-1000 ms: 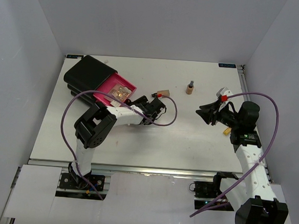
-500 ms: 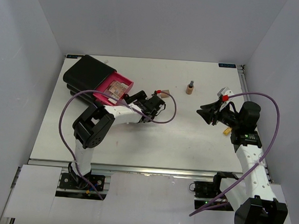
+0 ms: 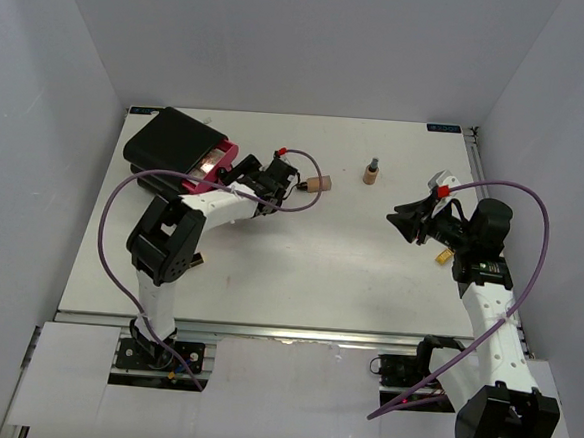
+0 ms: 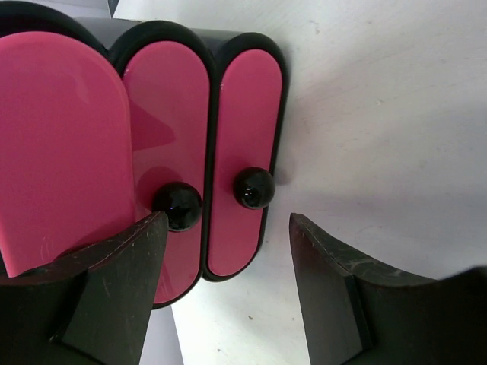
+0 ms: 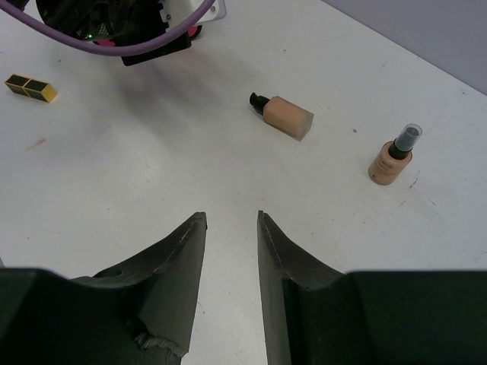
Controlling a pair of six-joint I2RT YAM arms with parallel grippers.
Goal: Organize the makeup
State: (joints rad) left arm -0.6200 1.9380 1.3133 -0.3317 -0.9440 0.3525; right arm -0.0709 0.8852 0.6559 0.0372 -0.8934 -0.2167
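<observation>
The beige black-capped foundation tube lies on the table just right of my left gripper. Upright further right stands the tiny tan bottle. A gold-and-black lipstick lies near the left arm. My left gripper is open in front of the case's pink drawer fronts; its left finger sits beside a black knob and holds nothing. One pink drawer still stands slightly out of the case. My right gripper hovers over bare table, jaws narrowly apart and empty.
The large black-and-pink case lies at the table's back left corner. A purple cable loops from the left arm over the table near the foundation tube. Grey walls enclose the table on three sides.
My left gripper moved back and left toward the case, and the pink drawer slid most of the way in. Its jaws widened. The right arm stayed put.
</observation>
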